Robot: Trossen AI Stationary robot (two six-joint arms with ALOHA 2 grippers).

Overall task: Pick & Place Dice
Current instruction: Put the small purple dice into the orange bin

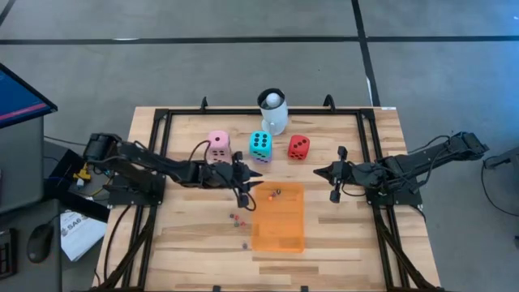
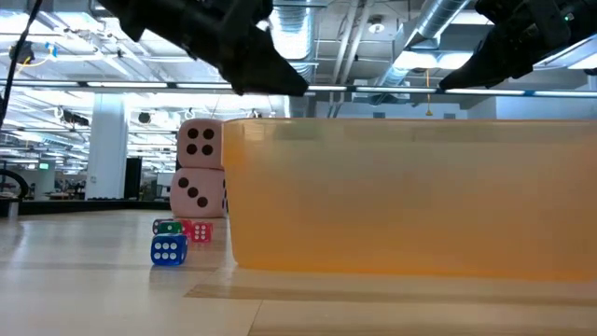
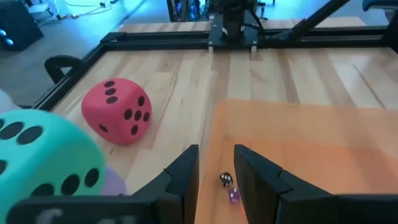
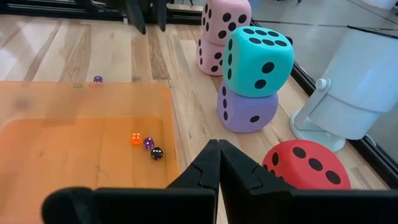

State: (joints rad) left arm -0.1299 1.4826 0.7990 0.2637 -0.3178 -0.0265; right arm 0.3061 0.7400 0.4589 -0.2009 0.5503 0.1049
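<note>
Two pink dice (image 4: 219, 31) are stacked one on the other. A teal die (image 4: 257, 53) sits on a purple one (image 4: 245, 109), and a red die (image 4: 308, 165) rests alone on the table. Tiny orange, purple and black dice (image 4: 148, 143) lie inside a translucent orange tray (image 1: 280, 231). More tiny dice (image 2: 169, 249) lie on the table left of the tray. My left gripper (image 3: 216, 165) is open and hovers above the tray's far left corner, short of the tiny black die (image 3: 226, 179). My right gripper (image 4: 217, 152) is shut and hangs in the air right of the tray.
A white mug holding a ball (image 1: 273, 111) stands at the far edge behind the teal die. A black frame (image 1: 162, 122) runs along the table's edges. Bare wood lies near the tray on both sides.
</note>
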